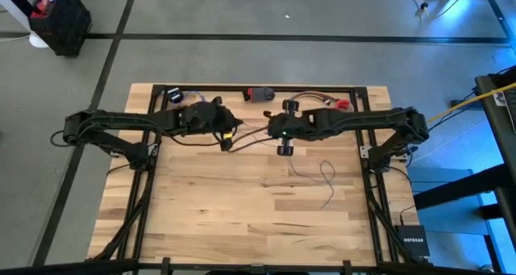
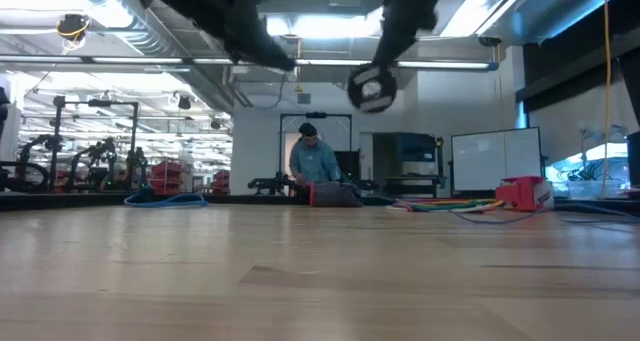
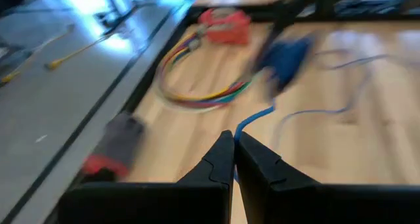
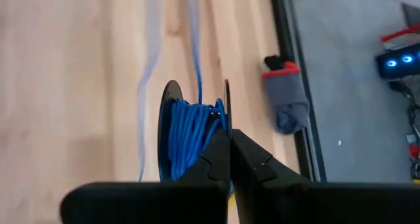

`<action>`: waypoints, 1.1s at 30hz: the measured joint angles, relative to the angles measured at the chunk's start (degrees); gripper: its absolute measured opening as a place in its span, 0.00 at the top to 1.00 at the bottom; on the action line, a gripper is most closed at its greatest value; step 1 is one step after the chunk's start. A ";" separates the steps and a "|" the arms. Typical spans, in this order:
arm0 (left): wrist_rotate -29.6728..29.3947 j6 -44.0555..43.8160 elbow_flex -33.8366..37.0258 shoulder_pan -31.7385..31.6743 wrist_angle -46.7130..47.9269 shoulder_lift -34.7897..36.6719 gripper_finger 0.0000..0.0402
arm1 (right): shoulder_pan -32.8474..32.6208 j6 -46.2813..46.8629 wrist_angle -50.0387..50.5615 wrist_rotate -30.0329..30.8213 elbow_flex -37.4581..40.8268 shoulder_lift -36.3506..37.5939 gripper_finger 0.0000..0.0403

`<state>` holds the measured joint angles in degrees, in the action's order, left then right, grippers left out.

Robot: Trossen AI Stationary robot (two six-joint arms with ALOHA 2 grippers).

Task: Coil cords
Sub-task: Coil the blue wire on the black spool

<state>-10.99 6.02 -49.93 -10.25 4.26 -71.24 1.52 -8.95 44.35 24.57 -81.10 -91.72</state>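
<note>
left pincer [image 3: 234, 148] pinching the blue wire [image 3: 252, 119], raised above counter [image 1: 242, 202] centre-far | right pincer [image 4: 230, 142] pressed on black spool [image 4: 190, 135] wound with wire, held aloft just right of it | loose wire tail lying squiggled on the counter's right half

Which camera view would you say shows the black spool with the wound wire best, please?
The right wrist view: the spool fills the centre, both black discs and the wound wire plain, clamped at the right gripper. The low view shows it hanging as a round disc; the high view only a small dark shape; the left wrist view a blur.
</note>
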 joint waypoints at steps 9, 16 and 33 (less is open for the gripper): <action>4.77 -1.73 -0.07 2.88 -9.23 -1.11 0.99 | 7.02 -0.11 -25.86 -2.86 10.47 0.00 0.99; 5.05 -2.20 -0.13 3.42 -16.51 -4.91 0.99 | 10.22 1.79 -41.28 -9.87 11.52 0.00 0.99; 3.41 -1.63 -0.35 2.54 -17.97 -5.77 0.99 | 10.47 4.35 -59.44 -16.64 7.50 0.46 0.99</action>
<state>-7.59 4.39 -50.28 -7.70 -13.71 -77.01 11.99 -4.60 -15.10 7.93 -73.60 -91.26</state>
